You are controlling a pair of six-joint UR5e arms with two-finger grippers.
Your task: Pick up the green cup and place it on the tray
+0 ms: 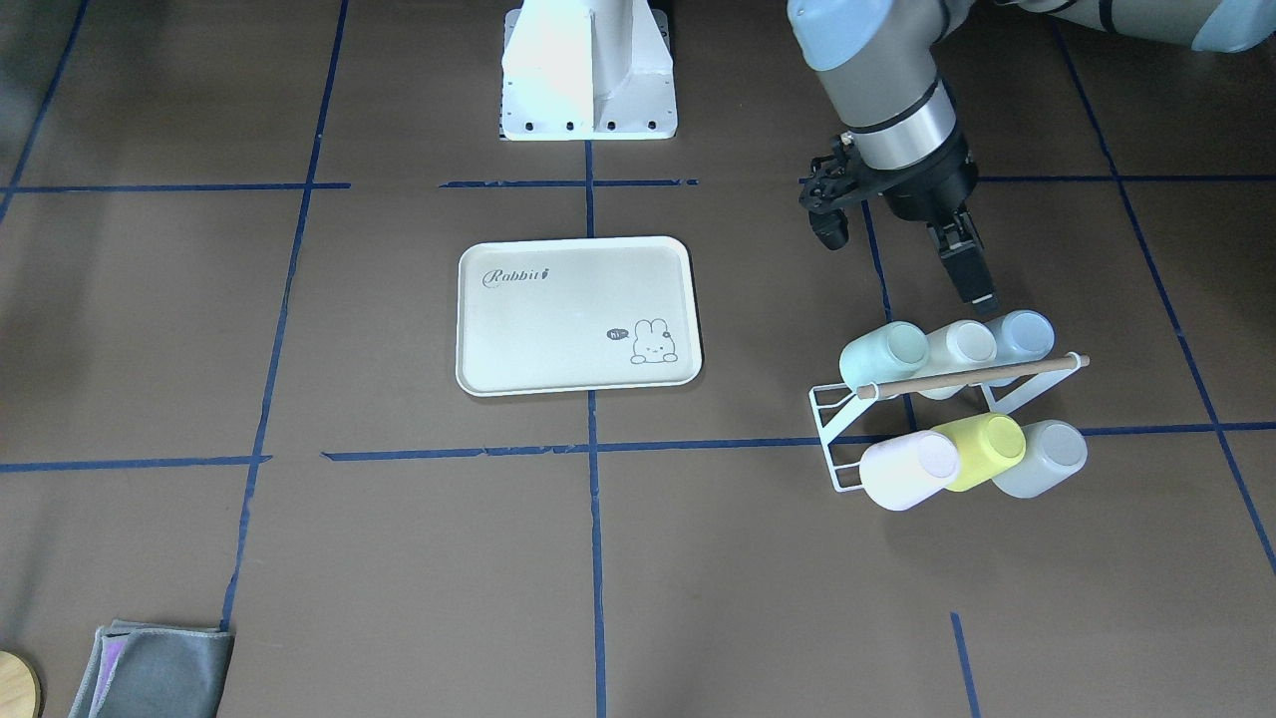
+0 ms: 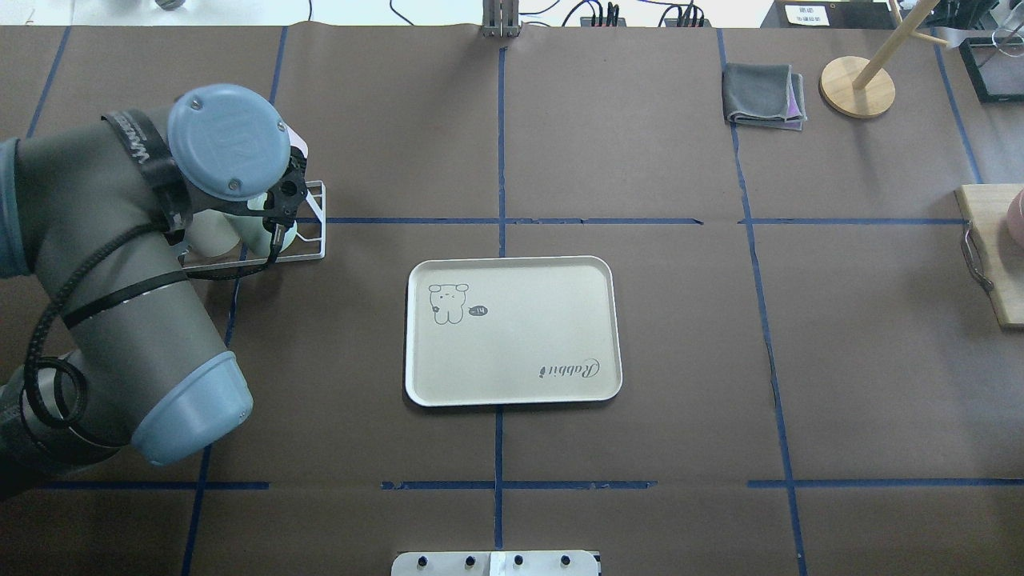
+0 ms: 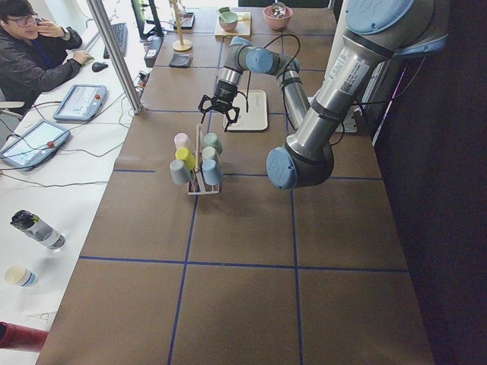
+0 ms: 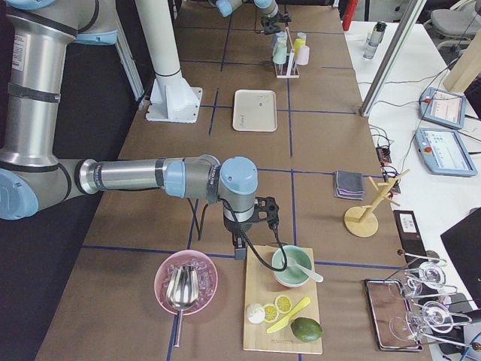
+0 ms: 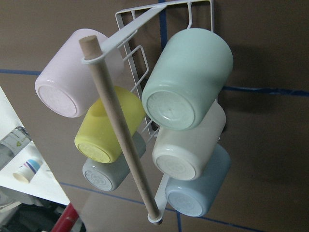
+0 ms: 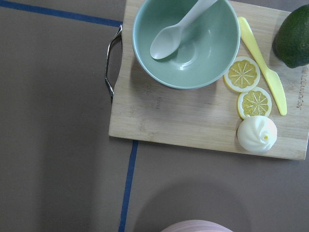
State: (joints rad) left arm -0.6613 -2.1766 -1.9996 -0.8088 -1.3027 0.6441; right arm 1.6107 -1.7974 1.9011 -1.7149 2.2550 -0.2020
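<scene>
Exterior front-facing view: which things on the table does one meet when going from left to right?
Wooden disc → grey cloth → tray → cup rack.

Green cup [image 1: 885, 354] at row end, side toward tray [image 1: 558, 329] open; wooden dowel [image 1: 972, 376] crosses above, white cup [image 1: 962, 345] tight alongside.

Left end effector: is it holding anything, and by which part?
Nothing. The left end effector is open near the rack, clear of the green cup.
</scene>
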